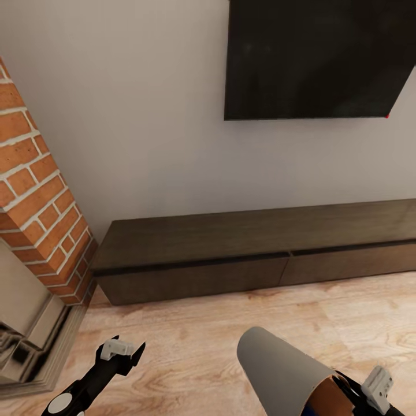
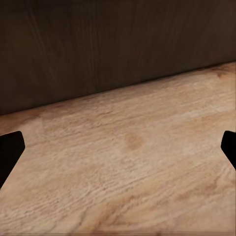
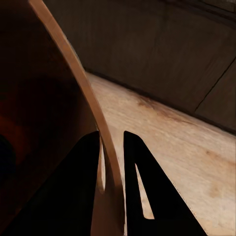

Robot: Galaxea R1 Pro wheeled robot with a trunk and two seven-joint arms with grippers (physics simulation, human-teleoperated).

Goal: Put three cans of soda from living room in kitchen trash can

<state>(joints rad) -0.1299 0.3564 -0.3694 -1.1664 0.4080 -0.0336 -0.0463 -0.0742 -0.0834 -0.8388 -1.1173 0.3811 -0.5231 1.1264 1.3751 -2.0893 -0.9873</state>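
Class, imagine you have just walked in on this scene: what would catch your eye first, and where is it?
Probably the grey trash can, tipped on its side low in the head view, its rim pinched by the right tool. Next the dark screen on the wall above a long low cabinet, and the brick column at left.

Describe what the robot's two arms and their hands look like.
Both arms are black. The left hand carries a pale grey block above dark angular fingers, with a white disc lower on the arm. The right hand has flat black wedge-shaped fingers and a similar grey ridged block.
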